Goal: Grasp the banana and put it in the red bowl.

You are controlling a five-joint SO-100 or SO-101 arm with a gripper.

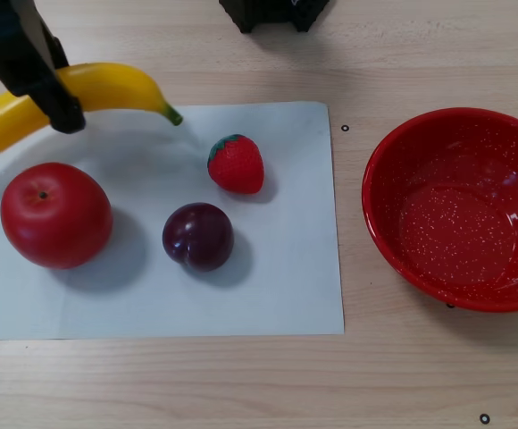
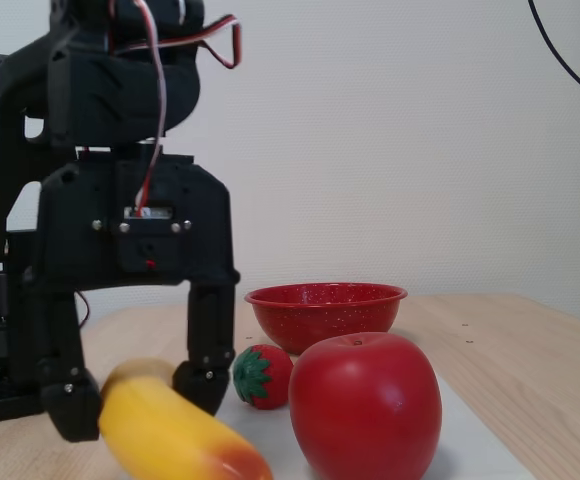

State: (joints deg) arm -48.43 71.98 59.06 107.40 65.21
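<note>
The yellow banana [image 1: 107, 85] lies across the upper left of the other view, its green stem tip over the top edge of the white sheet. My gripper [image 1: 45, 94] is shut on its middle, with one black finger [image 1: 61, 112] crossing in front of it. In the fixed view the gripper [image 2: 138, 400] clamps the banana [image 2: 175, 435] from both sides, and the orange-red end tilts down toward the camera. The red bowl [image 1: 393, 241] sits empty at the right, well apart from the banana. It shows behind the fruit as the red bowl [image 2: 325, 310].
On the white sheet [image 1: 277, 286] lie a red apple [image 1: 55, 214], a dark plum [image 1: 198, 236] and a strawberry [image 1: 237, 164], the last between banana and bowl. The apple [image 2: 365, 405] looms near the fixed camera. The arm's base [image 1: 272, 11] stands at the table's far edge.
</note>
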